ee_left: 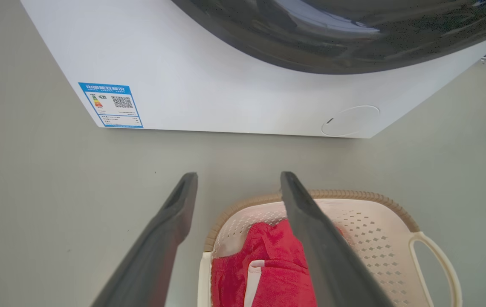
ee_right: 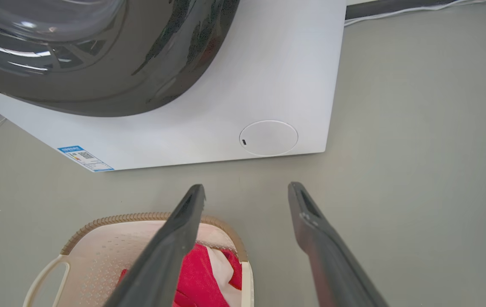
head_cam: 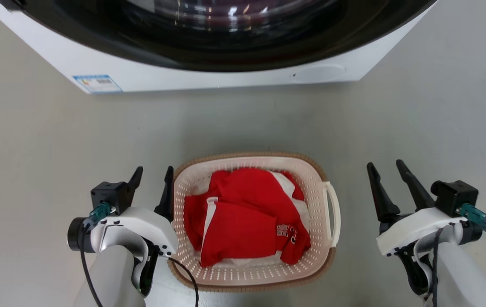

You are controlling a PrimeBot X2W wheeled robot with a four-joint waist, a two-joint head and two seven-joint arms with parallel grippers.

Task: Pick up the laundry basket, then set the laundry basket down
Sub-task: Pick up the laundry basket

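Head view gives me the layout: the laundry basket (head_cam: 249, 154) sits on the floor (head_cam: 34, 149) in front of the washing machine (head_cam: 209, 81), with red clothes (head_cam: 247, 213) heaped inside and nothing gripping it. I judge this to be the approach, ahead of the pick-up. My left end effector (head_cam: 154, 170) is spread wide and empty. Its inner finger is just beside the basket's left side or touching it, I can't tell which. The right end effector (head_cam: 384, 164) is just as wide and empty, but stands well apart from the right handle (head_cam: 337, 213).

Next, I reckon, the right arm has to come in toward that handle. Each pair of jaws then needs to straddle a handle or the rim before both close and rise together. An uneven lift could tip the clothes out.

Left wrist view adds what the head camera can't. One finger runs over the inside of the basket and the other over bare floor, so the wall lies between them, though I can't tell how far above it they are. Right wrist view shows the left handle (ee_right: 59, 261), which my left arm hides from the head camera. There, one of the right arm's own fingers crosses the basket's far edge and the other lies over floor.
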